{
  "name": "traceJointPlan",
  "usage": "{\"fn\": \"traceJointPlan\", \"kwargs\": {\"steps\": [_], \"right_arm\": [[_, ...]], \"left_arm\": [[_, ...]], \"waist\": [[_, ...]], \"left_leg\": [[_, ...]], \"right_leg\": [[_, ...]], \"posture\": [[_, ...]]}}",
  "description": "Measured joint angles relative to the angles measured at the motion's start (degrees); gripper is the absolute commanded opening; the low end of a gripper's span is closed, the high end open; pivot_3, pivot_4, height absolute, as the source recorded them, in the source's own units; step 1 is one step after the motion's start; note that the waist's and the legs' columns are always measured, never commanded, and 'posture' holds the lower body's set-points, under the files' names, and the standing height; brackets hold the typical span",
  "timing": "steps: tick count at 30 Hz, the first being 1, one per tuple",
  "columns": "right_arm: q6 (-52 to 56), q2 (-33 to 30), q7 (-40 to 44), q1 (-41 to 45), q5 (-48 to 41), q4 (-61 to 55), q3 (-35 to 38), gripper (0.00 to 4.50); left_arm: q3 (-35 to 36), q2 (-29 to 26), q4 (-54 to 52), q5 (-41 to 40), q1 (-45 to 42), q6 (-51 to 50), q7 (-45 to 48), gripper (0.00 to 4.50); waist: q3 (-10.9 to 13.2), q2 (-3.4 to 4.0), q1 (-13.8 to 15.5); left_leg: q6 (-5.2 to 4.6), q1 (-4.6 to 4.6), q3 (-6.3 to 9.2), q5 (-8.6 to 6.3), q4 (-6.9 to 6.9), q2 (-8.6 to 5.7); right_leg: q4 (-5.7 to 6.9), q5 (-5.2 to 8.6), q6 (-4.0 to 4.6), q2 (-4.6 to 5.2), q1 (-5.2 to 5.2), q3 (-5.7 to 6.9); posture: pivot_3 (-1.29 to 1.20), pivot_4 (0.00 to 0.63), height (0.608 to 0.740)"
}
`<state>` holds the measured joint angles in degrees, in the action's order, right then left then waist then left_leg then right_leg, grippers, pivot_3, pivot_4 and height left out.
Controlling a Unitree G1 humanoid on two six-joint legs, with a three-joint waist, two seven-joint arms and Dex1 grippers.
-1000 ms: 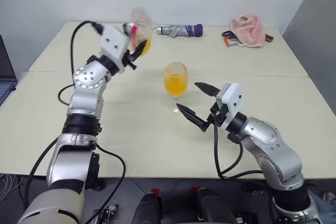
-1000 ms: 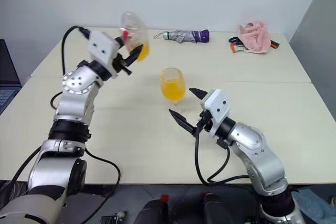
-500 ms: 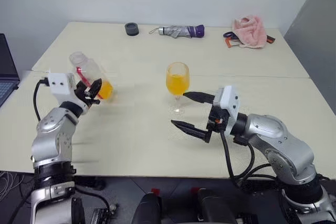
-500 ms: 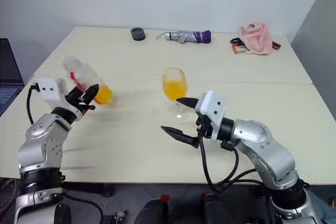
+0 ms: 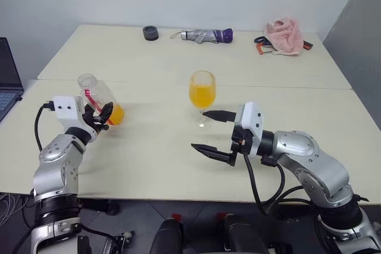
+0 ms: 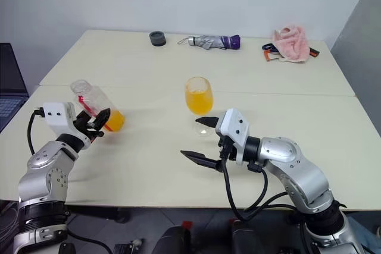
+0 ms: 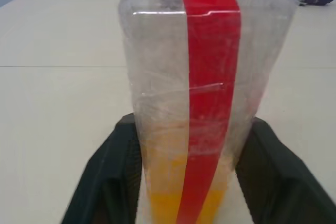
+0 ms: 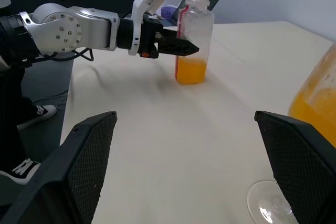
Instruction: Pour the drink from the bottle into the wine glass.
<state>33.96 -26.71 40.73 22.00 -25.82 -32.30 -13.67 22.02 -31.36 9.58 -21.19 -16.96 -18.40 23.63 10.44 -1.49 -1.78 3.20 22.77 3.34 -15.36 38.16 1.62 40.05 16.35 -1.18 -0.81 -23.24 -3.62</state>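
Left eye view: left fingers (image 5: 105, 115) flanked the bottle (image 5: 99, 100) near the worktop's (image 5: 149, 153) left edge; right fingers (image 5: 211, 132) gaped beside the wine glass (image 5: 202, 92).

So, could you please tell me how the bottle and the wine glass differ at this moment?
The bottle holds only a little orange drink at its base; the wine glass has a mostly full bowl. The bottle sits between the left pincer's fingers; the wine glass stands free beside the open right pincer. The bottle carries a red stripe; the glass is plain. Both are clear, but only the glass rests on the table.
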Motion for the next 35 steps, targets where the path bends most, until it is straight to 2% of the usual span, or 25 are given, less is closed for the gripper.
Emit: {"fn": "traceJointPlan", "kwargs": {"steps": [4,12,21,28,35], "right_arm": [[0.0,0.0,0.2,0.0,0.0,0.0,0.0,4.5],[-1.0,-0.1,0.5,-0.7,0.5,0.3,0.0,4.5],[-11.8,-1.4,0.9,-9.1,7.3,4.4,0.0,4.5],[-20.4,3.3,-3.6,-14.5,9.0,12.7,6.0,4.5],[-27.6,10.3,-11.0,-17.0,11.5,24.3,10.1,4.5]], "left_arm": [[-0.4,0.0,0.0,0.4,0.8,0.0,0.7,4.47],[-0.4,0.2,-2.3,2.0,3.2,1.5,0.5,4.47],[-0.2,1.6,-10.7,2.5,9.7,2.3,-2.3,4.47],[0.8,5.9,-21.2,1.2,17.5,0.2,-5.5,4.47],[0.6,10.6,-24.7,1.0,21.3,-0.4,-7.9,4.47]], "waist": [[0.0,0.0,0.0],[0.0,0.0,0.0],[0.0,-0.02,0.0],[0.0,-0.06,0.0],[0.0,-0.05,0.0]], "left_leg": [[0.0,0.01,0.02,0.0,0.0,0.0],[0.0,0.01,0.0,0.0,-0.02,0.02],[0.0,-0.01,-0.03,0.0,-0.05,0.03],[0.0,-0.08,-0.1,0.0,-0.09,0.05],[0.0,-0.15,-0.21,0.0,-0.1,-0.01]], "right_leg": [[-0.01,0.0,0.0,0.0,0.0,0.01],[-0.03,0.0,0.0,0.02,0.0,-0.01],[-0.06,0.0,0.0,0.08,0.0,-0.05],[-0.07,0.0,0.0,0.08,0.04,-0.14],[-0.05,0.0,0.0,-0.03,0.05,-0.22]], "posture": [[0.0,0.15,0.74],[0.0,0.15,0.74],[0.0,0.15,0.74],[0.0,0.15,0.74],[0.0,0.15,0.74]]}}
